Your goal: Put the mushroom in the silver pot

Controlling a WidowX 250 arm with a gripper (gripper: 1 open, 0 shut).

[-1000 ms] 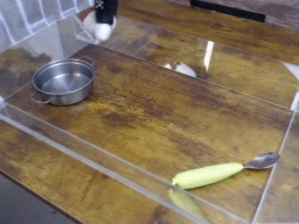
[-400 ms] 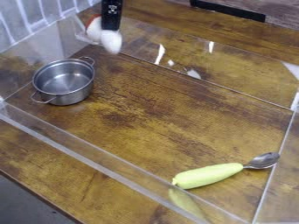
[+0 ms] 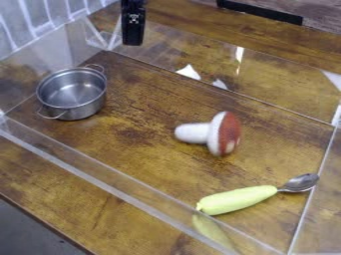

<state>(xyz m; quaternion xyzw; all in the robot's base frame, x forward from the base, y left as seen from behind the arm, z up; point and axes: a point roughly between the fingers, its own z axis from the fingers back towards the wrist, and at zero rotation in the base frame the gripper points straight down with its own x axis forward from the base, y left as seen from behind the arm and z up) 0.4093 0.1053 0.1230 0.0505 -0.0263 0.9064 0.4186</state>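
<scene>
Since the earlier frames the mushroom (image 3: 212, 132) had left the gripper (image 3: 132, 38) and lay on its side near the middle of the tabletop (image 3: 147, 149), red-orange cap toward the right, white stem toward the left, well apart from the silver pot (image 3: 72, 92). That tabletop was dark, worn brown wood with a glossy sheen, and a clear plastic barrier (image 3: 134, 199) with low transparent walls framed the working area. Behind it at the upper left stood a wall of pale tiles (image 3: 34, 20). The pot sat upright at the left with nothing inside it. The dark gripper hung at the top edge, above the far wall of the barrier, holding nothing; whether its jaws stood apart could not be made out. At the lower right a yellow-green vegetable (image 3: 237, 199) lay beside a metal spoon (image 3: 298, 183), their ends touching.
</scene>
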